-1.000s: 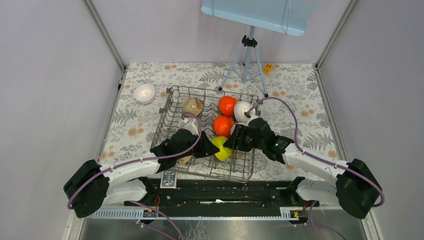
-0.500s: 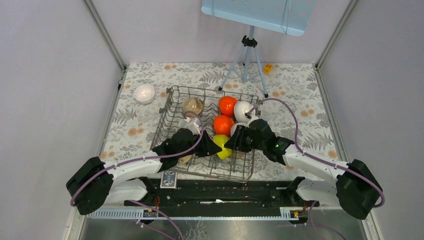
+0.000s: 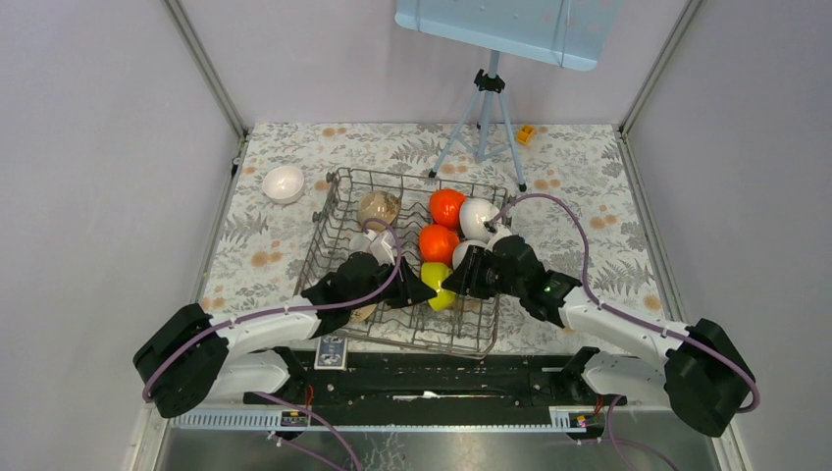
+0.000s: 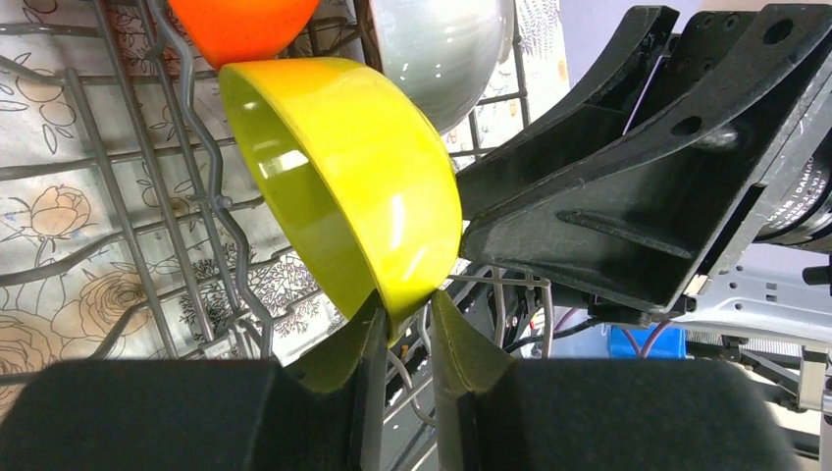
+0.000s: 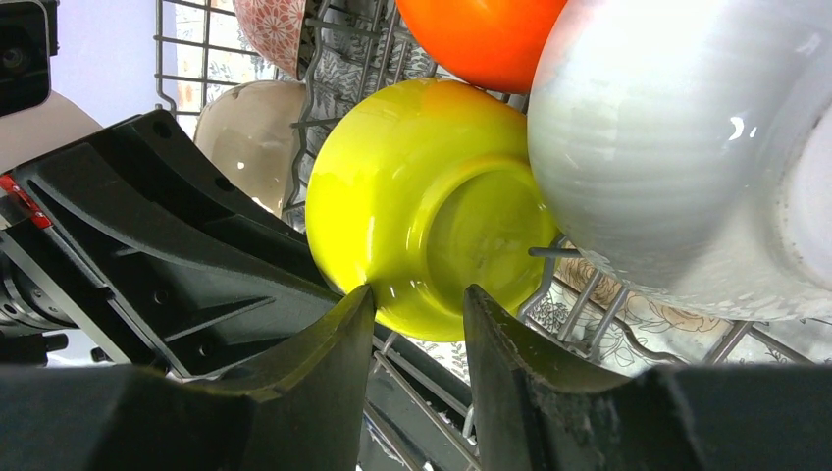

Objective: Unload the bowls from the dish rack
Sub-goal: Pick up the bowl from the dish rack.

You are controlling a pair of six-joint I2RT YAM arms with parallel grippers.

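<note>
The grey wire dish rack (image 3: 332, 211) holds several bowls. A lime-yellow bowl (image 3: 439, 289) stands on edge at its near right. My left gripper (image 4: 407, 309) is shut on that bowl's lower rim (image 4: 343, 177), one finger inside and one outside. My right gripper (image 5: 417, 294) is open just below the same bowl's underside (image 5: 422, 226), its left finger against the bowl's wall. In the top view the two grippers, left (image 3: 417, 291) and right (image 3: 459, 280), meet at this bowl. Two orange-red bowls (image 3: 446, 206) (image 3: 438, 243), a white bowl (image 3: 477, 218) and a beige bowl (image 3: 377, 208) stand behind it.
A white bowl (image 3: 284, 183) sits on the floral cloth left of the rack. A grey tripod (image 3: 486, 113) stands behind the rack, with a small yellow block (image 3: 526, 133) beside it. Upright tines (image 4: 196, 147) crowd the lime-yellow bowl. The white bowl (image 5: 677, 147) hangs close above my right fingers.
My left gripper has slid right to the lime-yellow bowl and its jaws have narrowed onto the rim. My right gripper's jaws have narrowed a little.
</note>
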